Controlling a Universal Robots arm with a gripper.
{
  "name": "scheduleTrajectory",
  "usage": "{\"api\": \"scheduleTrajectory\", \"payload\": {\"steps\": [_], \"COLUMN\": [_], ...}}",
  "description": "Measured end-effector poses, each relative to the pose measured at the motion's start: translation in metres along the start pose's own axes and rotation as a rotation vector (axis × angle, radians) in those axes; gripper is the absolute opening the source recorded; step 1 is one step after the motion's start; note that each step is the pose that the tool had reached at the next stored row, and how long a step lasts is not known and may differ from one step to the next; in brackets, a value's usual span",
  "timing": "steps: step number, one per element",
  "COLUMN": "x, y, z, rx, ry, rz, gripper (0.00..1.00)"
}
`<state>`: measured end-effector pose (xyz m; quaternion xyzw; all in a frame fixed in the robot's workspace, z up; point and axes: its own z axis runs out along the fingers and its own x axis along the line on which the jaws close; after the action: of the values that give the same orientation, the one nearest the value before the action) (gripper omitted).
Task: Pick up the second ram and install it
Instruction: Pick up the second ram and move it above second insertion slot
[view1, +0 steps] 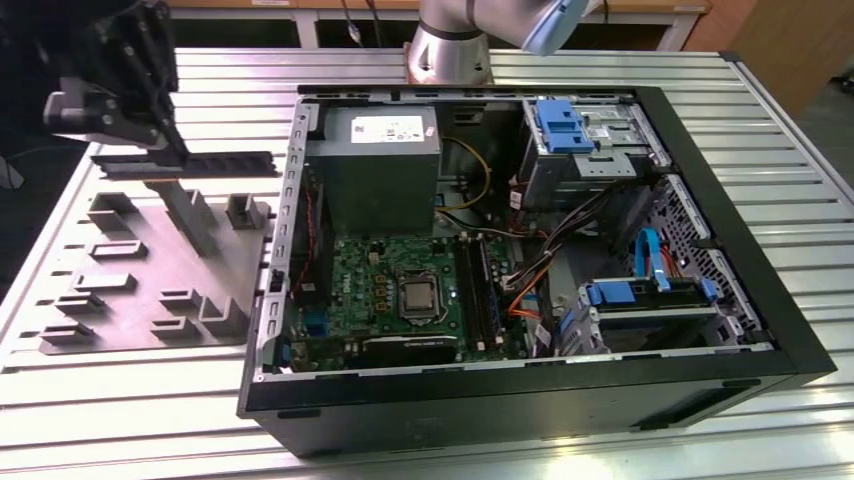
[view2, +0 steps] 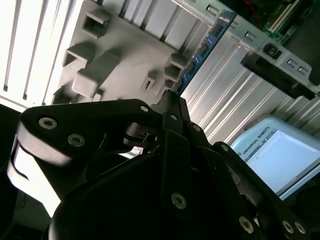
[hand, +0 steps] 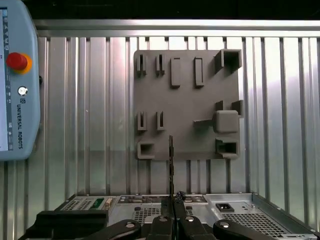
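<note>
Pincer (view2: 170, 102) clamped near the middle of the second ram (view2: 202, 50), held above the grey fixture plate (hand: 180, 115) outside the case (view1: 534, 400); watch that overhang, you could twist it and miss the slot (view1: 477, 290).

Shiny ribbed metal table (hand: 90, 125), matt grey plastic plate (hand: 185, 105) (smooth), matt claw (hand: 172, 202)

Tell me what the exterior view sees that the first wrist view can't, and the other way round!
Exterior view: the green motherboard and grey power supply inside the computer case. First wrist view: the pendant with its red button. Both: the gripper shut on the second ram, by the grey tray.
</note>
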<state>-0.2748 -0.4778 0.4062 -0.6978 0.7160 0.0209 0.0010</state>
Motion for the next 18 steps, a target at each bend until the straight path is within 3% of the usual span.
{"api": "scheduleTrajectory", "payload": {"steps": [18], "x": [-0.0020], "y": [-0.0779], "z": [-0.0014], "rx": [-0.0001], "ry": [0.0000], "rz": [0.000], "gripper": [0.12]}}
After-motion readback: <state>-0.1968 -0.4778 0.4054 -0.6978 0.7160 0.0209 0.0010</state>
